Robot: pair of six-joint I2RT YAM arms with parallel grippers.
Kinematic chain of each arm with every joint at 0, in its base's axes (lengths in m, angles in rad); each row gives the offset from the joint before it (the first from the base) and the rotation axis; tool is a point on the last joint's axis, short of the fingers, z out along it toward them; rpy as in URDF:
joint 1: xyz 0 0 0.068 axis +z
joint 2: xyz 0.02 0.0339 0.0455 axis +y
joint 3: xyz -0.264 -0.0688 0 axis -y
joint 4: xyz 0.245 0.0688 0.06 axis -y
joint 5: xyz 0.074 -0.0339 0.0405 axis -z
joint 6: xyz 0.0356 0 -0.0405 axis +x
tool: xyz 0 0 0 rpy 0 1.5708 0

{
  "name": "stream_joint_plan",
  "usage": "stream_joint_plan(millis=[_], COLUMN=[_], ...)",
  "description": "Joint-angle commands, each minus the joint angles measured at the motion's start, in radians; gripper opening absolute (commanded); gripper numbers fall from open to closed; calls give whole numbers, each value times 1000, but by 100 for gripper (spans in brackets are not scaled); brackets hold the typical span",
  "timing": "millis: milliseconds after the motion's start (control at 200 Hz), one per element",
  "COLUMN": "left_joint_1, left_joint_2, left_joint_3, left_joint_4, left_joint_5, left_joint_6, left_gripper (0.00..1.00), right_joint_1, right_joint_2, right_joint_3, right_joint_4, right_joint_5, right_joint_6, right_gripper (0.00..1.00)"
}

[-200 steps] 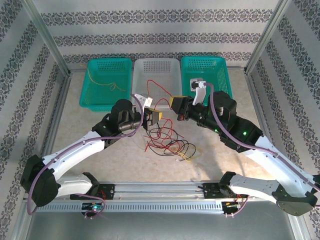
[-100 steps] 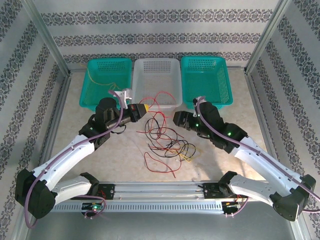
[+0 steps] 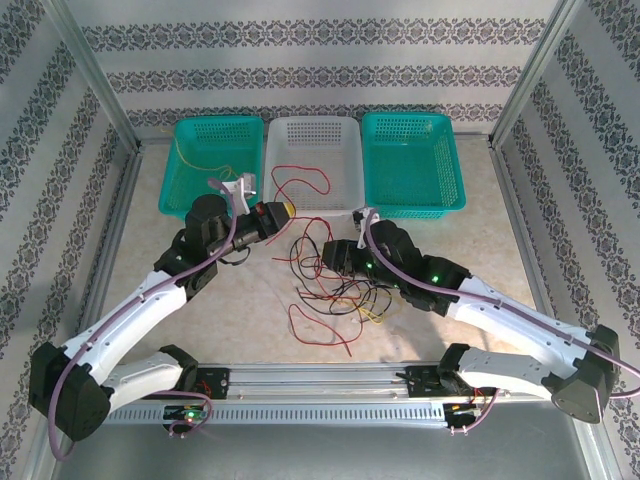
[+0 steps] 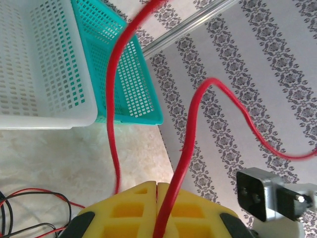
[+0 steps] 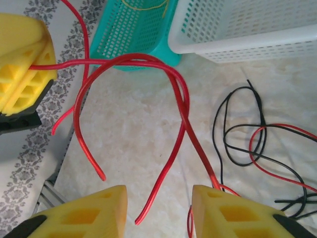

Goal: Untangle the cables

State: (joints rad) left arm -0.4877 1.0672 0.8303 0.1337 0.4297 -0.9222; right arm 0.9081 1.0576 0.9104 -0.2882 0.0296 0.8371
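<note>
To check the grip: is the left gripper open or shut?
Shut on the red cable: the left gripper's yellow fingers meet, the cable pinched between them.

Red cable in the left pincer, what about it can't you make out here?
- Left wrist view: the red cable, pinched in the left pincer, runs off the top and right edges; ends unseen.
- Right wrist view: one strand passes behind a finger of the open right pincer and off the bottom edge.
- Top view: in the cable pile, strands are too thin to follow, and the right arm covers some.
</note>
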Motion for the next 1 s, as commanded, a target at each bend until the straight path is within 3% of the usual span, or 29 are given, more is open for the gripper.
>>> stream_joint_plan(millis=[0, 240, 475, 710, 999], left_joint_1=[15, 15, 15, 15, 15], left_joint_2=[-31, -30, -43, -39, -50], left_joint_3=[-14, -24, -17, -23, -27], left_joint_4=[67, 96, 58, 92, 89], left_joint_5=[16, 27, 13, 20, 26], left_joint_6=[-19, -33, -1, -18, -17], left_gripper=[0, 0, 0, 0, 0], right_joint_1=[23, 55, 55, 61, 65], right_joint_2=[0, 78, 54, 108, 235], right_joint_3=[53, 134, 140, 147, 197], right_joint_4=[88, 69, -2, 99, 171], right_joint_5=[10, 49, 127, -6, -10], right_joint_6=[4, -20, -18, -30, -40], right_gripper=[35, 51, 43, 41, 41])
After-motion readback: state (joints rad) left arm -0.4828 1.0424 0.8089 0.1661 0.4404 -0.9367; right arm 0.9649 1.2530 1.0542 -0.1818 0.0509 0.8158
